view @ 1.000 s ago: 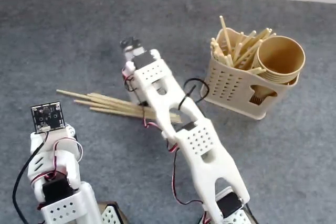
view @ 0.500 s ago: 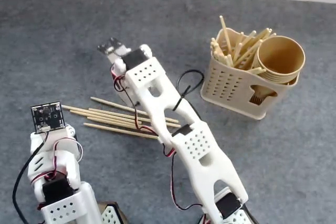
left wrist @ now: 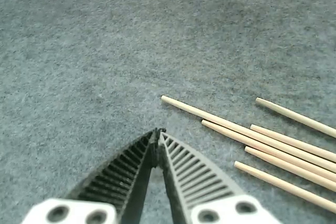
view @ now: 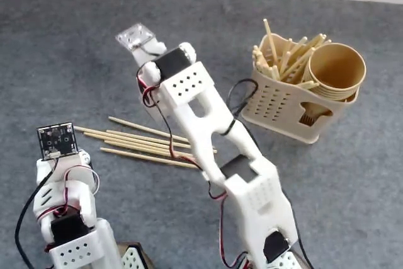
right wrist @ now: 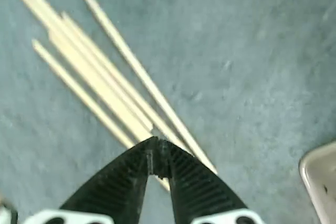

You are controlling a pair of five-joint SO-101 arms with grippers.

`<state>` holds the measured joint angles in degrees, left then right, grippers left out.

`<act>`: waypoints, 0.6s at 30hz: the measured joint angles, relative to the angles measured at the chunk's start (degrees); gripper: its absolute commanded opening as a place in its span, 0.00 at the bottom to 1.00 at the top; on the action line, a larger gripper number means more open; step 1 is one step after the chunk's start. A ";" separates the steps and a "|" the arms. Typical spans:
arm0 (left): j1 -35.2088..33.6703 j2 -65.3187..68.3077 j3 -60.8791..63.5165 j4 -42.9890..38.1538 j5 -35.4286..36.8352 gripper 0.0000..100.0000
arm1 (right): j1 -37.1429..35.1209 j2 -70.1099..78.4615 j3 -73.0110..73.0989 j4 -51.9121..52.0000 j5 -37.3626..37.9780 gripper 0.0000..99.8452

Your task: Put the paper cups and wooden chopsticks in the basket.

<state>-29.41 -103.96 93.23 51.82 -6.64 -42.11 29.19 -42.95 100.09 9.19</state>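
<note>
Shut and empty, the right gripper (right wrist: 156, 145) hangs directly over the loose chopsticks (view: 135, 144).

About five sticks lie side by side on the grey mat (view: 75, 48), their long axes running from the left arm's side toward the one basket (view: 283, 108). The left gripper (left wrist: 158, 135), likewise closed on nothing, sits just beside their tips. The basket holds nested paper cups (view: 337, 70), number unclear, and stowed chopsticks (view: 286, 55) too crowded to count.

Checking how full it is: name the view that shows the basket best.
The high view: the whole basket shows, with chopsticks and stacked paper cups inside. The right wrist view catches a corner of it.
</note>
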 measured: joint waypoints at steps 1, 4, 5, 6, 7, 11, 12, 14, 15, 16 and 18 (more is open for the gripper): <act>0.00 0.00 0.00 0.00 0.00 0.01 | 0.00 -2.02 2.37 0.00 0.26 0.01; 0.00 0.00 0.00 0.00 0.00 0.01 | 0.00 -7.21 7.30 0.00 0.35 0.01; 0.00 0.00 0.00 0.00 0.00 0.01 | 0.00 -8.62 8.79 0.00 0.35 0.01; 0.00 0.00 0.00 0.00 0.00 0.01 | 0.00 -9.67 9.93 -0.18 0.35 0.01; 0.00 0.00 0.00 0.00 0.00 0.01 | 0.00 -10.55 11.69 -0.53 0.35 0.01; 0.00 0.00 0.00 0.00 0.00 0.01 | 0.00 -12.92 18.90 -5.01 0.79 0.01; 0.00 0.00 0.00 0.00 0.00 0.01 | 0.00 -13.80 20.57 -6.24 0.88 0.01; 0.00 0.00 0.00 0.00 0.00 0.01 | -0.09 -15.65 24.26 -8.79 1.05 0.01; 0.00 0.00 0.00 0.00 0.00 0.01 | -0.44 -16.70 26.20 -10.20 1.05 0.01; 0.00 0.00 0.00 0.00 0.00 0.01 | -0.88 -17.58 28.22 -11.78 1.05 0.02; 0.00 0.00 0.00 0.00 0.00 0.01 | -2.29 -19.08 32.35 -15.56 1.05 0.05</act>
<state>-29.41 -103.96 93.23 51.82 -6.64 -44.40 10.11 -10.59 84.53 10.24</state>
